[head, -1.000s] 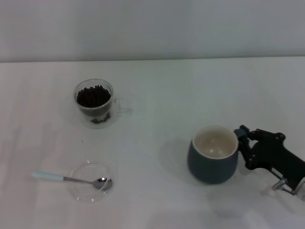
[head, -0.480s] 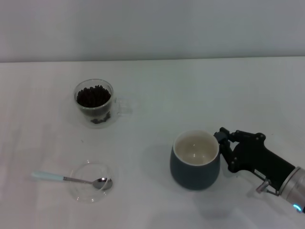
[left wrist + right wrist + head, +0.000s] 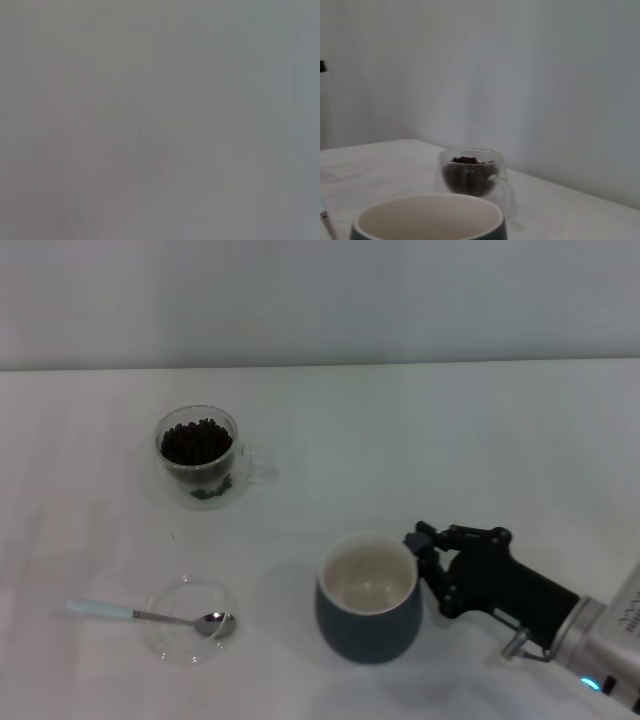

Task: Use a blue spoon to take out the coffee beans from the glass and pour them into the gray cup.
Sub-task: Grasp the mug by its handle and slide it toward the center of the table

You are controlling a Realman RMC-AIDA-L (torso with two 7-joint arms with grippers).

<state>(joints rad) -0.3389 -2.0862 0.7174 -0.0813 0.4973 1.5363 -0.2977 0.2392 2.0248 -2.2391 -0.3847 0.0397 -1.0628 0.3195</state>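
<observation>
On the white worktop [image 3: 520, 440], at the left, the blue spoon [image 3: 150, 616] lies with its silver bowl inside a flat clear dish [image 3: 192, 621] and its pale handle pointing out to the left. Behind it stands the glass [image 3: 200, 455], upright and filled with the coffee beans [image 3: 196, 441]. To the right and nearer, the gray cup [image 3: 368, 598] stands upright and empty, and the right gripper [image 3: 432, 558] has its jaws closed on the cup's handle side; the left gripper is not visible.
</observation>
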